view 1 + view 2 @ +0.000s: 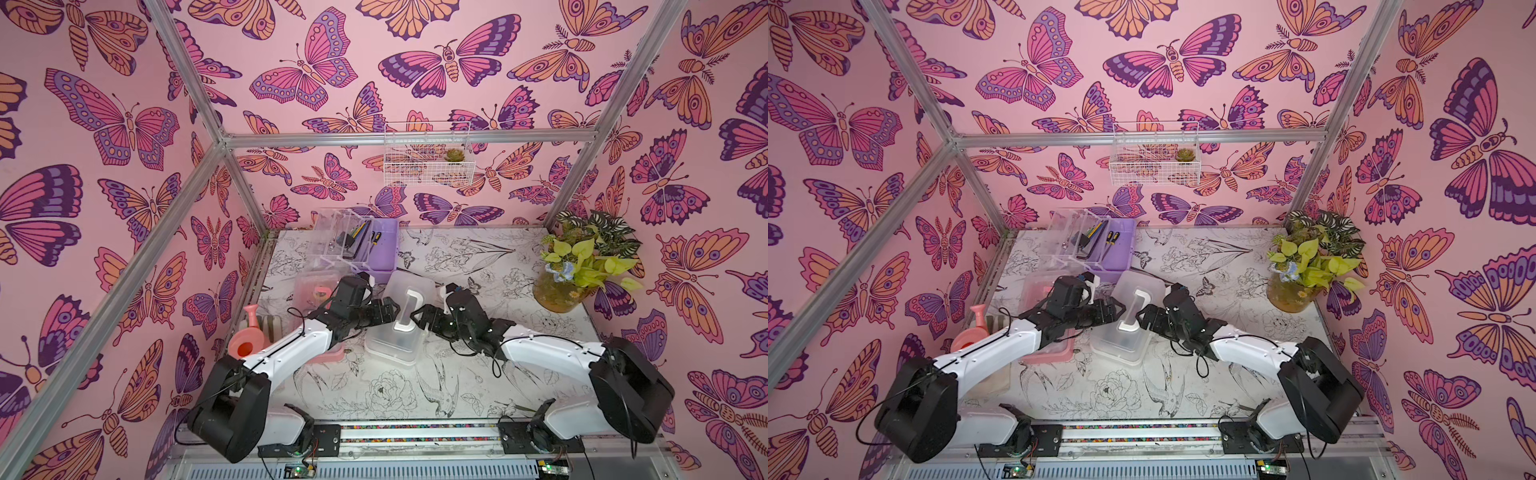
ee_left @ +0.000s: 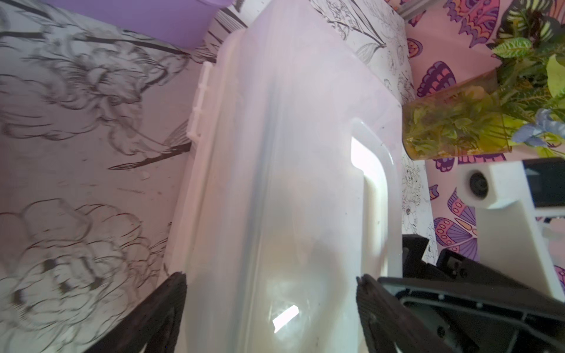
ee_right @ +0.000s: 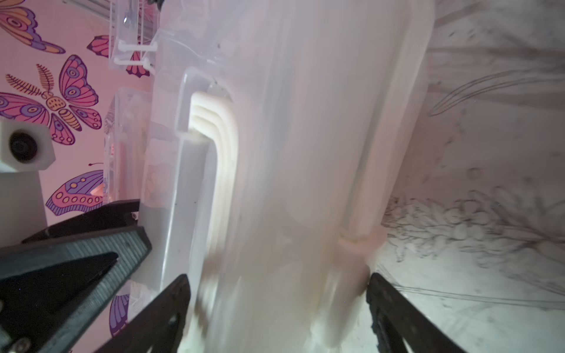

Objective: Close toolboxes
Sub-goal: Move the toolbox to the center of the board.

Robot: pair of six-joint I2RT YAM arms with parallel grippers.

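**Three toolboxes, two grippers, one wire basket, two plants.**

- **White toolbox.** The white toolbox (image 1: pixel 395 345) lies in the middle of the table (image 1: pixel 478 257). Its clear lid is down on the base and its white handle (image 1: pixel 409 307) lies flat on top. The contents cannot be made out through the cloudy plastic.
- **Purple toolbox.** The purple toolbox (image 1: pixel 384 259) stands just behind the white one, near the back wall, and is open. Its clear tray (image 1: pixel 322 237) is swung up and out to the left and holds pencils and a few dark tools. Two screwdrivers (image 1: pixel 1111 239) with yellow-and-black handles lie in the purple base.
- **Pink toolbox.** The pink toolbox (image 1: pixel 332 353) sits to the left of the white one, largely hidden under the left arm. Whether its lid is shut cannot be told.
- **Grippers.** The left gripper (image 2: pixel 271 276) and the right gripper (image 3: pixel 278 274) face the white toolbox from opposite long sides, level with the handle. In each wrist view the two fingers stand wide apart with the box's side filling the gap between them. Contact cannot be made out.
- **Other things.** A pink watering can (image 1: pixel 249 336) stands at the table's left edge. A glass vase (image 1: pixel 559 297) at the back right holds one leafy plant. The wire basket (image 1: pixel 415 174), hung on the back wall, holds one small succulent (image 1: pixel 454 155).
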